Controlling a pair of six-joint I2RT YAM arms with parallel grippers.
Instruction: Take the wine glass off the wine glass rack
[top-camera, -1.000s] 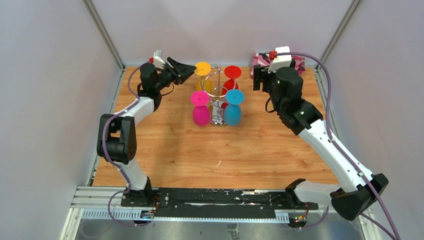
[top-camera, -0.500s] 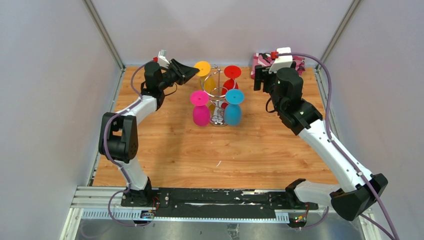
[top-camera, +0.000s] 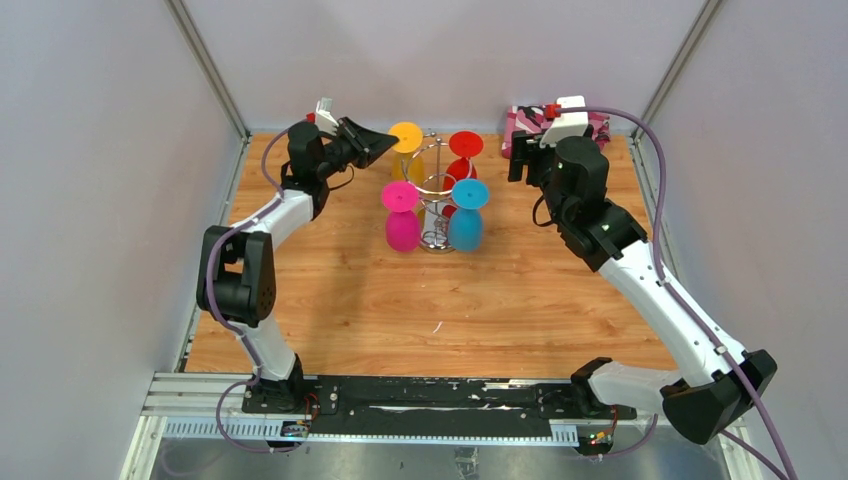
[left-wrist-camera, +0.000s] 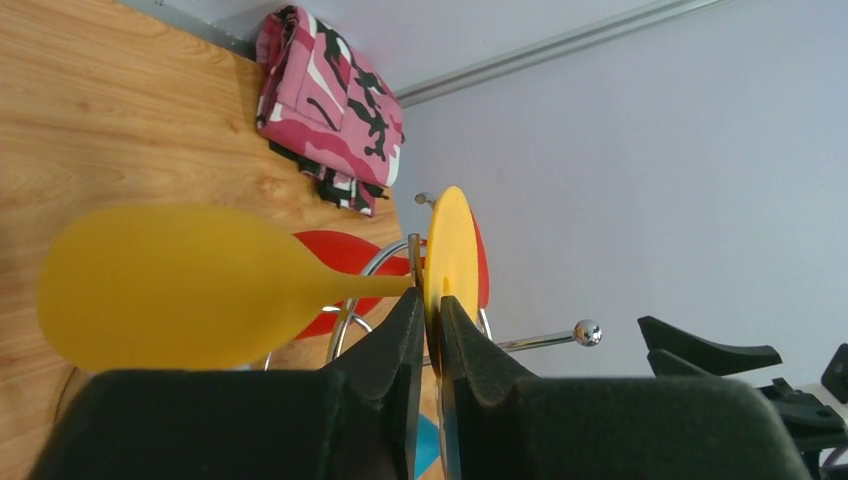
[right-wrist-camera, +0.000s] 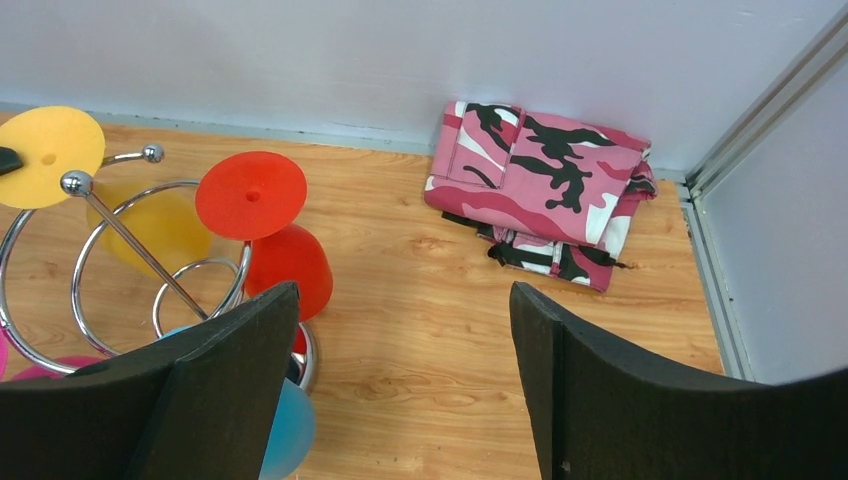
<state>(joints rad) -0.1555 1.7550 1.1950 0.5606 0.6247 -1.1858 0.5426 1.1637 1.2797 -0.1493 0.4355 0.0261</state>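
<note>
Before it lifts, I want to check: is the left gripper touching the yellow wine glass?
Touching. Left wrist view: the left gripper pinches the yellow wine glass by its foot.

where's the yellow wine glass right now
In the top view, the yellow wine glass hangs upside down on the far-left side of the wine glass rack, beside the red glass, its foot pinched by the left gripper.

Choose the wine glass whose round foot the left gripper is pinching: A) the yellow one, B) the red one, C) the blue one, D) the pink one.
A: the left wrist view shows the left gripper closed on the foot rim of the yellow wine glass.
</note>
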